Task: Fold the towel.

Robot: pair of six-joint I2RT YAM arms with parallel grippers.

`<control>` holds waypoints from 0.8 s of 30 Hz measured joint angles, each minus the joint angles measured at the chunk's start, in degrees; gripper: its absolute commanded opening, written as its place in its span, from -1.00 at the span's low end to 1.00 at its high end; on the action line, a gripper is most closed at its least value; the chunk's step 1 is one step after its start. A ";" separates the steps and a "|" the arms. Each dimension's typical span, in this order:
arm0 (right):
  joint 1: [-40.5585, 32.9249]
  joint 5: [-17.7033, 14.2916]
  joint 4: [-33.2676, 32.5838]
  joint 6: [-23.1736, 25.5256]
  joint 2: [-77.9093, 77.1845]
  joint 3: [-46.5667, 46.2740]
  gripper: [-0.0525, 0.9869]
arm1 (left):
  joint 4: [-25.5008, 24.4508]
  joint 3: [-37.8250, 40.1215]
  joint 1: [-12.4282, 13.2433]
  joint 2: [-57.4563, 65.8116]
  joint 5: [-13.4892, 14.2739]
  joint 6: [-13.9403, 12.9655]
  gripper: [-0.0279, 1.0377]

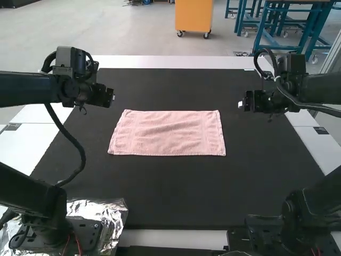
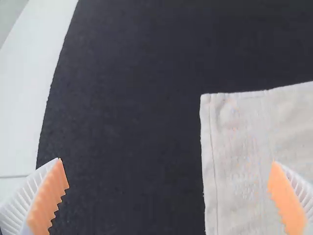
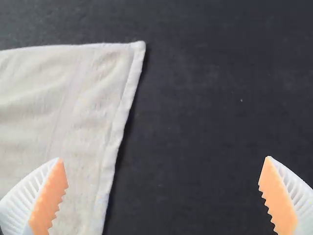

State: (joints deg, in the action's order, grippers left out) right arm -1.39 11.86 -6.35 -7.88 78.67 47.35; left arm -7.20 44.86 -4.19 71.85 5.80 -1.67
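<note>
The pink towel [image 1: 168, 133] lies spread flat on the dark mat, its long side running left to right, with slight wrinkles. My left gripper [image 1: 109, 97] is raised to the left of the towel's far left corner. In the left wrist view that gripper [image 2: 168, 181] is open above the towel's edge [image 2: 244, 147], nothing between its fingers. My right gripper [image 1: 242, 104] hangs to the right of the far right corner. Seen from its own wrist, the right gripper [image 3: 164, 176] stands wide open over the mat and the towel's side [image 3: 73, 112], touching neither.
A black mat [image 1: 176, 192] covers most of the white table [image 1: 170, 62]. Crumpled silver foil [image 1: 113, 213] lies by the left arm's base at the near left. Arm bases stand at both near corners.
</note>
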 measured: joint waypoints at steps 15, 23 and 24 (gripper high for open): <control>-4.96 1.88 7.17 1.09 17.73 6.32 0.84 | 0.61 8.35 4.70 24.94 -11.96 7.54 0.86; -6.51 1.88 8.66 1.33 27.32 12.11 0.84 | 1.92 13.84 4.66 32.76 -12.33 7.52 0.86; -6.64 1.86 8.70 1.42 28.37 12.79 0.84 | 2.08 14.40 4.66 33.48 -12.33 7.52 0.86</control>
State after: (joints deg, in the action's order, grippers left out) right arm -8.03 13.72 2.35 -6.46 107.04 60.14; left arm -5.13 59.27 0.47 105.34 -6.52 5.85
